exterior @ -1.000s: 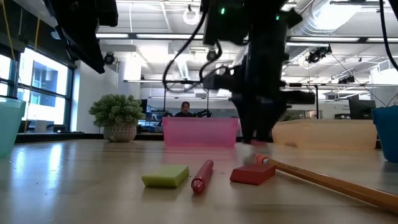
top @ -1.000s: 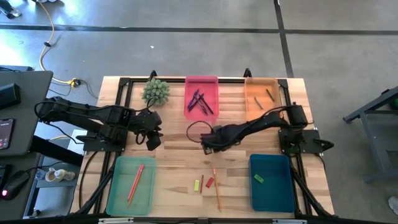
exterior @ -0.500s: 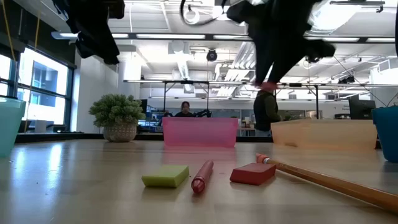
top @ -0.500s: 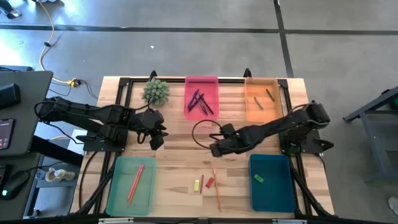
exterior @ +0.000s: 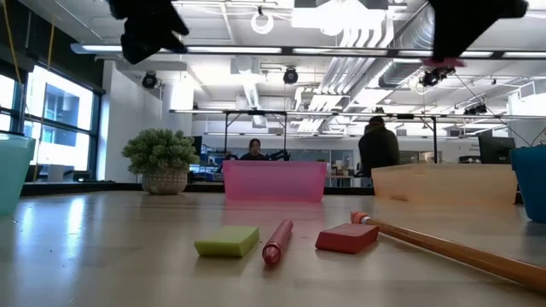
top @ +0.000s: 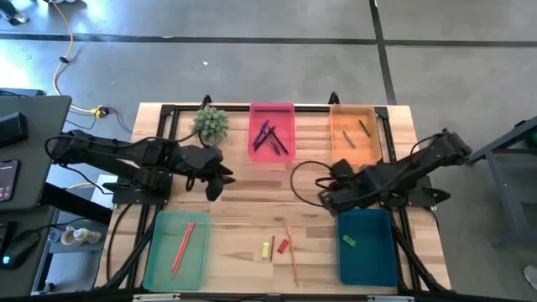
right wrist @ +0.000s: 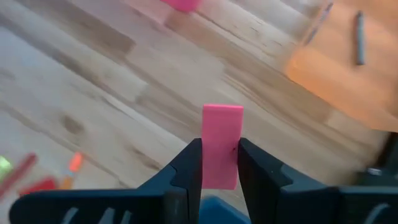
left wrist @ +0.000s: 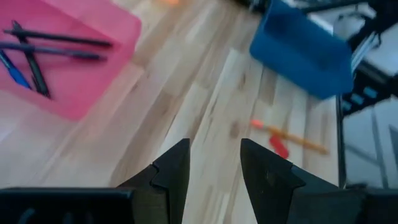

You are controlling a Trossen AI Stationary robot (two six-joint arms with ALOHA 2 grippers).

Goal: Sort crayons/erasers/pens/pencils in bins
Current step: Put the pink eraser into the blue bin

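My right gripper (top: 329,198) hangs above the table by the far left corner of the dark blue bin (top: 367,246), shut on a pink eraser (right wrist: 222,144). A green eraser (top: 348,242) lies in that bin. My left gripper (top: 216,178) hovers open and empty at the table's left middle. On the wood near the front edge lie a yellow-green eraser (top: 266,249), a red eraser (top: 283,246), a short red stick (top: 272,246) and an orange pencil (top: 292,252). The pens lie in the pink bin (top: 272,132), crayons in the orange bin (top: 352,132), a pencil (top: 183,246) in the pale green bin (top: 176,247). My right gripper pinches the pink eraser by its two long sides (right wrist: 208,163) between the two fingers, which slant steeply down from above. The block lies along the fingers and its free end (right wrist: 222,113) sticks out past the fingertips. It is lifted clear of the table.
A small potted plant (top: 210,123) stands at the far left, beside the pink bin. Bare wood lies between the far bins and the loose items near the front. In the low view people show in the room beyond the table.
My right gripper has risen from the table's middle and swung toward the right edge, carrying the pink eraser clear of the wood. My left gripper has risen a little and tipped up, still open.
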